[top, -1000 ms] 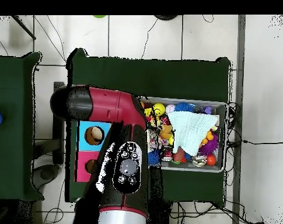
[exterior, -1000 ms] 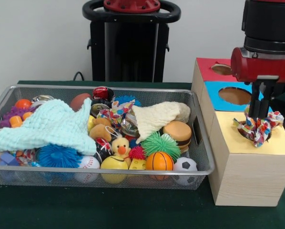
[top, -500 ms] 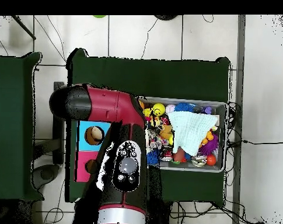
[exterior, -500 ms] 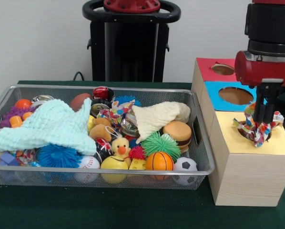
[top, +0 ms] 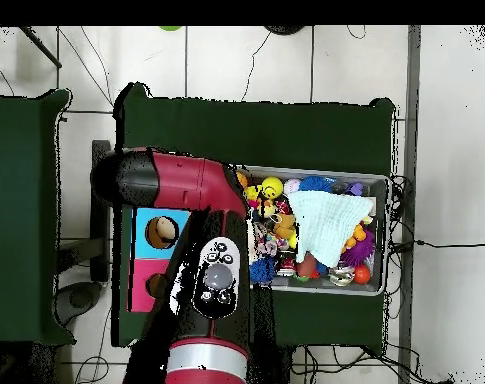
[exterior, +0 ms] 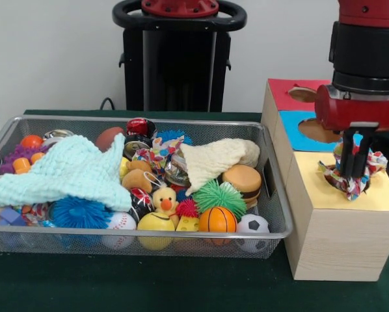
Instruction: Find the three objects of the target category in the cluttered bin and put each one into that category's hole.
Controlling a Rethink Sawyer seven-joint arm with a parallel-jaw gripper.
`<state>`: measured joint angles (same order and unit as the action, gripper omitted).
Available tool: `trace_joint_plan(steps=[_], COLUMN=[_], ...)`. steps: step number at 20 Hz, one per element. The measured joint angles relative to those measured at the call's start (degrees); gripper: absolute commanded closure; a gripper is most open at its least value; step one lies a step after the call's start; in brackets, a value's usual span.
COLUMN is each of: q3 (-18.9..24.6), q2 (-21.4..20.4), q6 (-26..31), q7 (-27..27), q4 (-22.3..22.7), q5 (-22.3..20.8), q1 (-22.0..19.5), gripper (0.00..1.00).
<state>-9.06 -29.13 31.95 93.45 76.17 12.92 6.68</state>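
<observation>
My gripper (exterior: 352, 170) hangs over the hole in the yellow top of the wooden box (exterior: 331, 221), at the right of the front view. Its fingers stand close together, pressed into a bunched patterned cloth (exterior: 337, 182) that sits partly down in that hole. A second patterned cloth (exterior: 157, 155) lies in the middle of the wire bin (exterior: 181, 232). A mint knitted cloth (exterior: 64, 172) and a cream cloth (exterior: 214, 159) lie over the toys. In the overhead view my arm (top: 211, 290) hides the yellow panel and the gripper.
Behind the yellow panel the box has a blue panel (exterior: 298, 122) and a red panel (exterior: 284, 93), each with a hole. The bin holds several balls, a duck (exterior: 164, 198), a toy burger (exterior: 241, 181) and spiky balls. Dark green cloth (exterior: 149, 286) covers the table.
The gripper has moved slightly down over the yellow hole, and the patterned cloth sits a little lower and more bunched. The bin's contents have not moved.
</observation>
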Motion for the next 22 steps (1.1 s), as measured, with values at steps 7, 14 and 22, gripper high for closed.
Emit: trace_joint_plan(steps=[7,14,22], q3=[-1.1,-1.3,-1.5], q2=[1.9,2.1,2.3], q6=[0.0,0.1,3.6], q7=[0.0,0.0,0.0], q4=[0.0,0.0,-0.9], q5=[0.0,0.0,0.0], q1=[1.2,2.1,2.4], gripper=[1.00,1.00,1.00])
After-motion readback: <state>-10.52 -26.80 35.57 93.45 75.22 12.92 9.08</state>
